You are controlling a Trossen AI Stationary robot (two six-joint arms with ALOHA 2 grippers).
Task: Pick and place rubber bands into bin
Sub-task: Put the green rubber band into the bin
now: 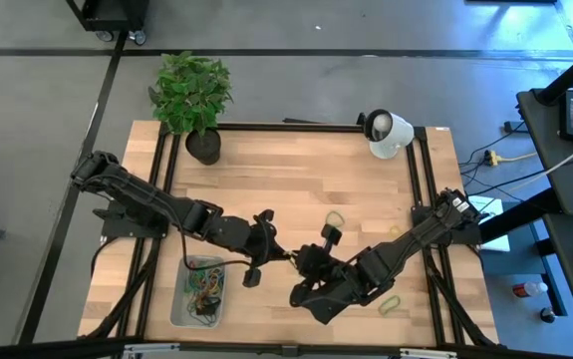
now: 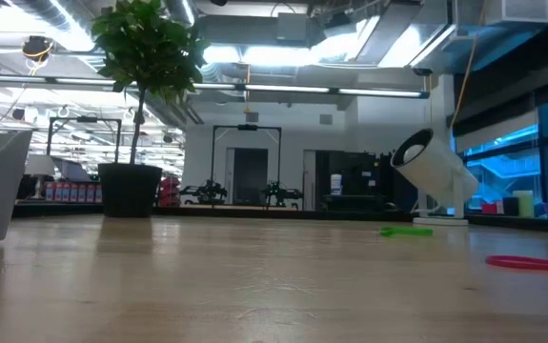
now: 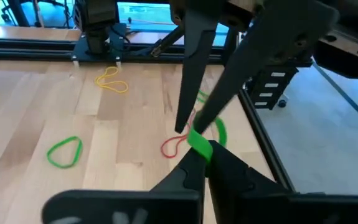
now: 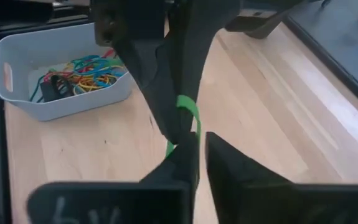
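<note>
A pale wooden desk (image 1: pixel 296 170) carries the scene. The left arm (image 1: pixel 156 204) and the right arm (image 1: pixel 406 244) reach in from opposite sides and meet just beside the bin (image 1: pixel 178 299), on the side away from the desk's edge.

The bin, a shallow grey-white tray, already holds a tangled heap of coloured rubber bands (image 4: pixel 88 71).

The left gripper (image 3: pixel 203 152) is pressed together on a single green band (image 3: pixel 197 142), pinching it at the very tips and clear of the wood. The right gripper (image 4: pixel 202 140) sits tip to tip against it. Its fingers are parted only a crack, and the green band runs close beside one of them. This looks like a handover, judged from the two sets of fingertips crowding the same loop. The arm nearer the bin has the firm hold, which would suit a short carry to the tray.

The pinch squeezes the green band flat into a narrow strip rather than a round loop. Its long axis appears to run in line with the left gripper's fingers, and the free end droops toward the desk.

Farther from the bin than the grippers, a red band (image 3: pixel 175 146), a green loop (image 3: pixel 65 151) and a yellow one (image 3: pixel 111 81) lie flat on the wood, not yet collected.
</note>
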